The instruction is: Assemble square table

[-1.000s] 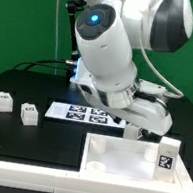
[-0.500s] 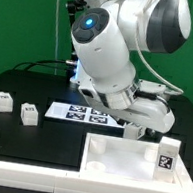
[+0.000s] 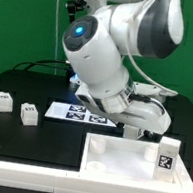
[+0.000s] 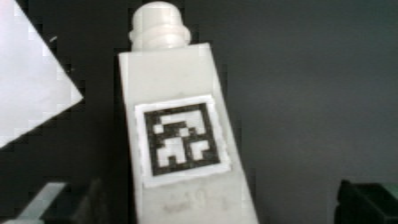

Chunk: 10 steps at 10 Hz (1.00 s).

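In the wrist view a white leg (image 4: 178, 130) with a black-white tag and a round peg at its end lies on the black table. My gripper (image 4: 210, 208) is open. Its dark fingers (image 4: 50, 206) stand on either side of the leg, with a gap on each side. In the exterior view the gripper (image 3: 138, 129) is low behind the white square top (image 3: 125, 158), and its fingertips and this leg show just above its back edge. A tagged leg (image 3: 166, 157) stands on the top's right part. Two more legs (image 3: 3, 98) (image 3: 27, 113) lie at the exterior view's left.
The marker board (image 3: 77, 113) lies flat in the middle of the table, just left of the gripper. A long white border rail (image 3: 25, 150) runs along the front left. A white surface edge (image 4: 32, 80) shows beside the leg in the wrist view.
The arm's upper body has swung toward the exterior view's left, and the hand has shifted slightly. The legs and the top have not moved.
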{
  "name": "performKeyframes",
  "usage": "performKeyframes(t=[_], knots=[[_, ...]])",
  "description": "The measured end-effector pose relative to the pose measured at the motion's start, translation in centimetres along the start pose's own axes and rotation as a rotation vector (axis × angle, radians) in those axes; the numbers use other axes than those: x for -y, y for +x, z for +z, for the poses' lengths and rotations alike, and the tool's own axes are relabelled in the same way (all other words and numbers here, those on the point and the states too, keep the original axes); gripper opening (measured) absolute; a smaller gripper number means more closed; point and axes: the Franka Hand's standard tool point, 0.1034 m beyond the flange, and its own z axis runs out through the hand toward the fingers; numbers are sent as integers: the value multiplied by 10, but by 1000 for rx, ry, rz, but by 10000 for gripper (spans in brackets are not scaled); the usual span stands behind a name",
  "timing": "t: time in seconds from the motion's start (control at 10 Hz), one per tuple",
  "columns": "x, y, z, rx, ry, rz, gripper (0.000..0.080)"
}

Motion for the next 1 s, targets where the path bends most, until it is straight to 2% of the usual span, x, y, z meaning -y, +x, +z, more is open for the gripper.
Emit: performKeyframes(t=[0.1,0.2,0.7,0.8,0.9,1.0], knots=[[-6,3,2,13,7,11,649],[-6,3,5,18,-2,6,649],[-8,4,4,18,-1,11,649],[-11,2,4,39,1,14,649],[-19,-4,3,127,2,29,649],[-25,0,2,193,6,48,649]])
